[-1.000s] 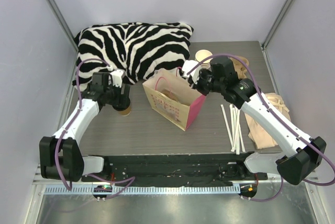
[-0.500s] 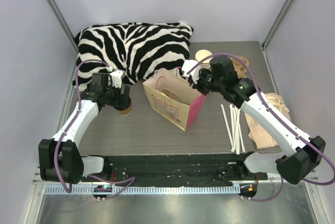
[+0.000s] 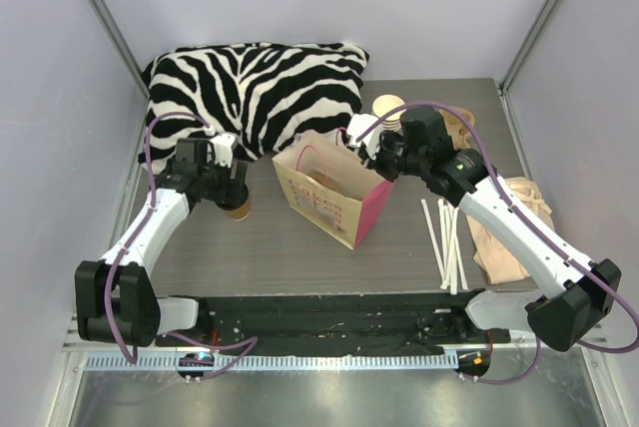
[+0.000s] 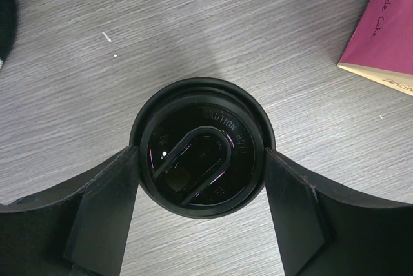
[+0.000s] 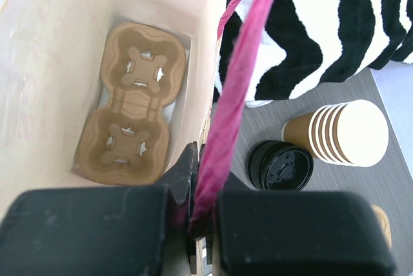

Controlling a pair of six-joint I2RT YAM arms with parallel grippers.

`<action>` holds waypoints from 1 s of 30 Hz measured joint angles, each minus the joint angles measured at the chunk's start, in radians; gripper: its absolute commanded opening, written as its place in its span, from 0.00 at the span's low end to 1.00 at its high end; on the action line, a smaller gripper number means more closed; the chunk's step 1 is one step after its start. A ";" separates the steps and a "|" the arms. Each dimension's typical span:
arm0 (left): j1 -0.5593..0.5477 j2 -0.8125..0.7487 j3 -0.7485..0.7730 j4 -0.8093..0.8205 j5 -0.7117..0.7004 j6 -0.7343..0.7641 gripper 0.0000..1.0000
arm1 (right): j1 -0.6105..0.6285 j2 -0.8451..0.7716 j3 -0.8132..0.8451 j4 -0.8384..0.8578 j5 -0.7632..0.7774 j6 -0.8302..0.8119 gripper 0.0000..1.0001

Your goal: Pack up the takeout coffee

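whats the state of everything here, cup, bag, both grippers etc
takeout coffee, lidded, upright on the table
left gripper, closing on the takeout coffee
right gripper, shut on the bag handle
paper bag, upright, open
cup carrier, flat in the bag, slots empty
cup stack, nested, lidless
loose lids, stacked beside the cups

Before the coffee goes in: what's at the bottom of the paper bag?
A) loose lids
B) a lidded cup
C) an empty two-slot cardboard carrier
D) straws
C: the right wrist view shows the cardboard carrier lying flat inside the bag, both slots empty.
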 measured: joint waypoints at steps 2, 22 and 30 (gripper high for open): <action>0.000 0.002 0.000 0.003 0.000 0.003 0.73 | 0.000 0.000 0.000 0.000 0.000 0.000 0.01; -0.001 -0.005 0.283 -0.247 0.051 0.093 0.06 | 0.000 0.000 0.002 0.000 -0.013 -0.003 0.01; -0.081 0.023 0.840 -0.365 0.161 0.082 0.01 | 0.000 0.000 0.004 -0.001 -0.027 -0.008 0.01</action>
